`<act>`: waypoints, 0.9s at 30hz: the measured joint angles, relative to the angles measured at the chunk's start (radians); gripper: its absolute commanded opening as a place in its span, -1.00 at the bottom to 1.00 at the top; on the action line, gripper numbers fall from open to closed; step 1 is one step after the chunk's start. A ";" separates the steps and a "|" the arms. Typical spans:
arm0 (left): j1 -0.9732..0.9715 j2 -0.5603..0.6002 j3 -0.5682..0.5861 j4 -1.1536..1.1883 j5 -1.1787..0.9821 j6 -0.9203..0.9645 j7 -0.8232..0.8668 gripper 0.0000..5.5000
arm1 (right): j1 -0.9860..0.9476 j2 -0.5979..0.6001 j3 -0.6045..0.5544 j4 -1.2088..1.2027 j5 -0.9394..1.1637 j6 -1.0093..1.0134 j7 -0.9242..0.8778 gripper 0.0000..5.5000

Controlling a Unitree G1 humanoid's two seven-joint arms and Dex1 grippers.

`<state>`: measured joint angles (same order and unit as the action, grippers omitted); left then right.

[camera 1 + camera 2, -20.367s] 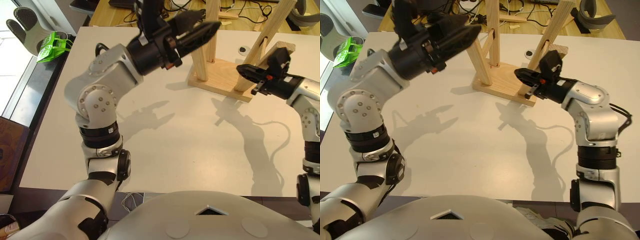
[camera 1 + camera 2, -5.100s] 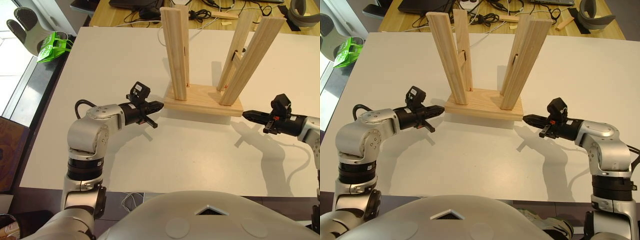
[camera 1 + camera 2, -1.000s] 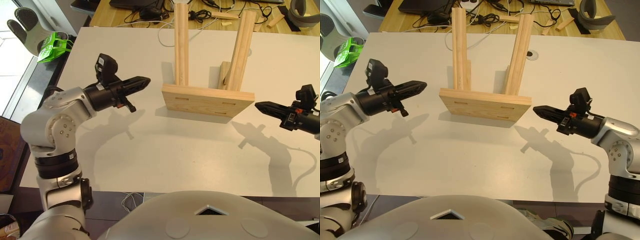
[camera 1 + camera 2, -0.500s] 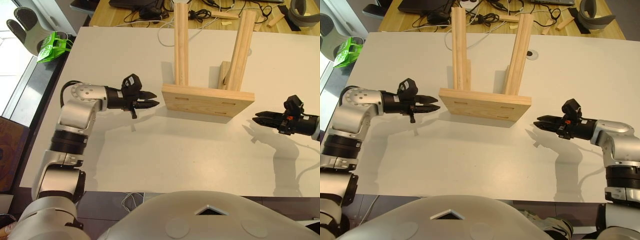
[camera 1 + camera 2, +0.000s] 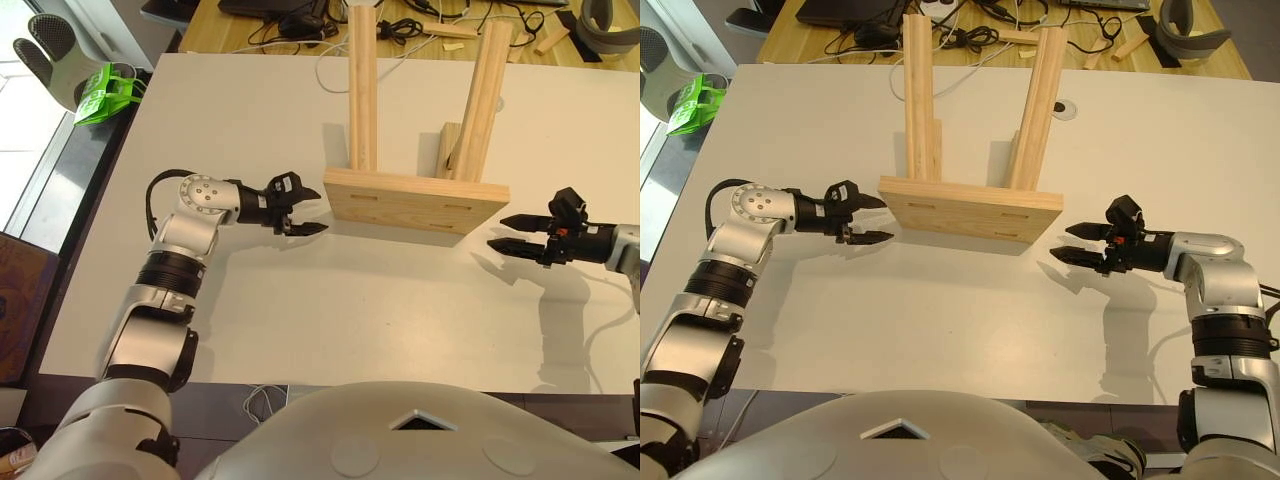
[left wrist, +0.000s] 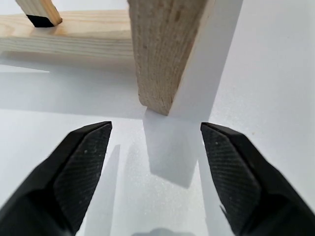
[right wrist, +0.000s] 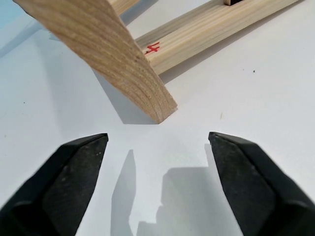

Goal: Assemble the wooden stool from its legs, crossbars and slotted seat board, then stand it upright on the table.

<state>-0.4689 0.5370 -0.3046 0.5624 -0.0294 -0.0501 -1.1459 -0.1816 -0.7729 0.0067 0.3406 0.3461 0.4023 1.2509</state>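
Nearest the robot, two black grippers, left (image 5: 320, 211) and right (image 5: 497, 233), each hold both textured fingers spread, flanking one wooden stool (image 5: 970, 190) on the smooth white table (image 5: 250, 120). Between them its pale, grainy seat board (image 5: 415, 200) stands on edge, showing three rectangular slots. Beyond, two square-cut legs (image 5: 362, 85) point away.
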 measured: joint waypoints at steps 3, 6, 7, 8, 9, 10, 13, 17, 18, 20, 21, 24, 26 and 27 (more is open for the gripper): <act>-0.013 -0.029 -0.012 0.040 0.023 -0.021 0.006 0.49 | -0.047 0.024 0.032 0.061 -0.066 -0.111 -0.024 0.54; -0.037 -0.046 -0.013 0.085 0.039 -0.035 0.005 0.49 | -0.091 0.044 0.070 0.162 -0.152 -0.271 -0.043 0.54; -0.050 -0.056 -0.013 0.105 0.042 -0.041 0.008 0.49 | -0.107 0.056 0.082 0.190 -0.170 -0.311 -0.042 0.54; -0.061 -0.069 -0.013 0.125 0.047 -0.047 0.011 0.49 | -0.122 0.064 0.091 0.217 -0.178 -0.338 -0.039 0.54; -0.074 -0.080 -0.014 0.145 0.053 -0.053 0.015 0.49 | -0.138 0.071 0.098 0.240 -0.188 -0.361 -0.032 0.54; -0.086 -0.088 -0.013 0.163 0.058 -0.054 0.022 0.49 | -0.150 0.076 0.103 0.256 -0.195 -0.379 -0.022 0.54; -0.106 -0.111 -0.010 0.201 0.059 -0.056 0.023 0.49 | -0.170 0.108 0.117 0.297 -0.202 -0.411 -0.015 0.54; -0.108 -0.122 -0.001 0.213 0.056 -0.051 0.004 0.49 | -0.184 0.149 0.129 0.345 -0.215 -0.443 -0.011 0.54; -0.108 -0.122 0.001 0.214 0.056 -0.049 0.000 0.49 | -0.191 0.151 0.130 0.360 -0.216 -0.456 -0.009 0.54; -0.107 -0.123 0.003 0.214 0.056 -0.049 -0.005 0.49 | -0.206 0.161 0.131 0.386 -0.227 -0.481 -0.009 0.54; -0.107 -0.123 0.005 0.214 0.057 -0.049 -0.007 0.49 | -0.213 0.169 0.134 0.398 -0.237 -0.501 -0.011 0.54; -0.106 -0.126 0.010 0.214 0.056 -0.049 -0.008 0.49 | -0.223 0.180 0.145 0.434 -0.256 -0.584 -0.021 0.54; -0.105 -0.128 0.012 0.214 0.056 -0.049 -0.008 0.49 | -0.227 0.190 0.145 0.457 -0.257 -0.630 -0.028 0.54; -0.104 -0.128 0.014 0.215 0.056 -0.049 -0.008 0.49 | -0.229 0.195 0.143 0.466 -0.257 -0.647 -0.037 0.54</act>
<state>-0.5730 0.4090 -0.2906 0.7773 0.0271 -0.0986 -1.1538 -0.4105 -0.5784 0.1496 0.8067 0.0894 -0.2446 1.2137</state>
